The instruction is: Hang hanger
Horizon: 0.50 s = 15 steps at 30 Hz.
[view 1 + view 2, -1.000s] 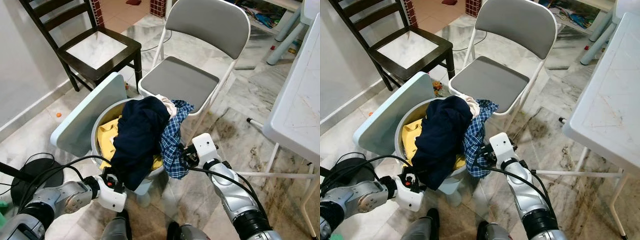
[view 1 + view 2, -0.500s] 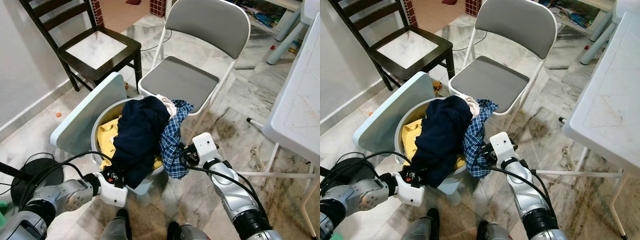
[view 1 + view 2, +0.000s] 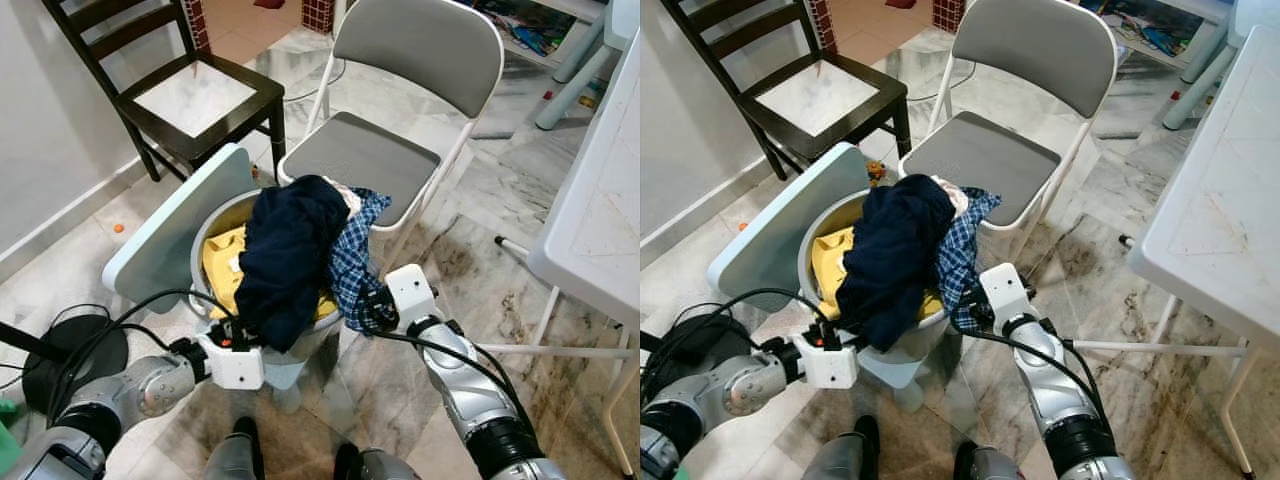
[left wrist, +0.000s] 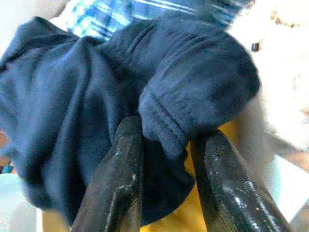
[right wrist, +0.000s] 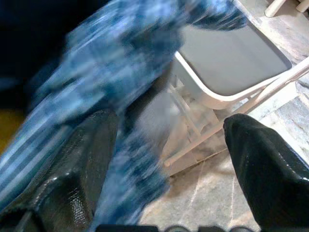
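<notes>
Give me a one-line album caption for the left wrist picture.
Left pincer pinching a fold of the navy garment, with the blue plaid shirt behind it.

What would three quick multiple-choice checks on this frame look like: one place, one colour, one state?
1. Where is the dark blue garment?
A. draped over the bin
B. on the grey folding chair
C. on the floor

2. What colour is the cloth inside the bin?
A. red
B. yellow
C. green

3. The left pincer is:
A. wide open, clear of cloth
B. shut on the garment's cuff
C. holding the lid

Key: 1 A, it hangs over the rim; 2 B, yellow beside the blue; 3 B, the fingers pinch the cuff.
</notes>
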Available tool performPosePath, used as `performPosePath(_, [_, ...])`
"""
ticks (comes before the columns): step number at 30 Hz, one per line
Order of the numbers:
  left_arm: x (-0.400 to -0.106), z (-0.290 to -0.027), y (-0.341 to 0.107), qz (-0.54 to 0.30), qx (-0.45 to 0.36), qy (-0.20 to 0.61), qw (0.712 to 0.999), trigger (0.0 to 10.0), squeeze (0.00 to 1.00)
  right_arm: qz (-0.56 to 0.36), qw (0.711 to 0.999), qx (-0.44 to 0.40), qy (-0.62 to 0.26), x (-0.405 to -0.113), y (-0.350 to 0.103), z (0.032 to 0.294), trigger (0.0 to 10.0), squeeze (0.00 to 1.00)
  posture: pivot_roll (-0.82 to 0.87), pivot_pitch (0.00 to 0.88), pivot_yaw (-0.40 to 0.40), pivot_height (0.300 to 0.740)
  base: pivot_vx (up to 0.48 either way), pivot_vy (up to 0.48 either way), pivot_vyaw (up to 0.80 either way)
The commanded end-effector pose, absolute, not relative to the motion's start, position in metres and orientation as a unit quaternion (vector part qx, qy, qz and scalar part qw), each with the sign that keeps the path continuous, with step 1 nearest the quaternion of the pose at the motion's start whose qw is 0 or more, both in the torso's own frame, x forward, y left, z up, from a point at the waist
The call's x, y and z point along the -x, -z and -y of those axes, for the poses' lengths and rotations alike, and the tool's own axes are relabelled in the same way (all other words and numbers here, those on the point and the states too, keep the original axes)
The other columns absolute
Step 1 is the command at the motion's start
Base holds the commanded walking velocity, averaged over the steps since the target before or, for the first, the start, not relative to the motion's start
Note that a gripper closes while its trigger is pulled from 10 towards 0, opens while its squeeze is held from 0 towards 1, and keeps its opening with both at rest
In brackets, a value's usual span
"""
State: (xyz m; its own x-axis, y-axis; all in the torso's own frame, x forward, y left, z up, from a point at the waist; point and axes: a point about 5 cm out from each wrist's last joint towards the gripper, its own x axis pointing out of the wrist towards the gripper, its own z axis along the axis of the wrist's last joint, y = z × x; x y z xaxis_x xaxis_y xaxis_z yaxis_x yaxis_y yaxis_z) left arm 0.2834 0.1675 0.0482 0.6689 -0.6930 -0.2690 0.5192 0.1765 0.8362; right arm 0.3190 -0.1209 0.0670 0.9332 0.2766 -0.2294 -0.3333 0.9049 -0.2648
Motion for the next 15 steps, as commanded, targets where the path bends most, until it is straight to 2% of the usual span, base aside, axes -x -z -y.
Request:
performPosePath(1, [-0.275, -0.165, -0.04, 0.075, -0.488, 0.409, 0.768, 0.0, 0.0, -0.111, 0.969, 0.156, -0.158, -0.315, -0.059, 0.124, 10.0, 0.0, 0.15, 0.269, -0.081, 0.74, 0.0, 0.0, 0.0])
performPosePath(10, [-0.266, -0.152, -0.035, 0.075, -0.44, 0.413, 0.794, 0.0, 0.0, -0.116, 0.968, 0.158, -0.159, -0.313, -0.057, 0.126, 10.0, 0.0, 0.14, 0.271, -0.083, 0.74, 0.0, 0.0, 0.0])
performPosePath(15, [-0.279, -0.161, -0.062, 0.113, -0.354, 0.3, 0.879, 0.0, 0.0, -0.115, 0.968, 0.159, -0.156, -0.315, -0.058, 0.127, 10.0, 0.0, 0.14, 0.266, -0.084, 0.74, 0.0, 0.0, 0.0])
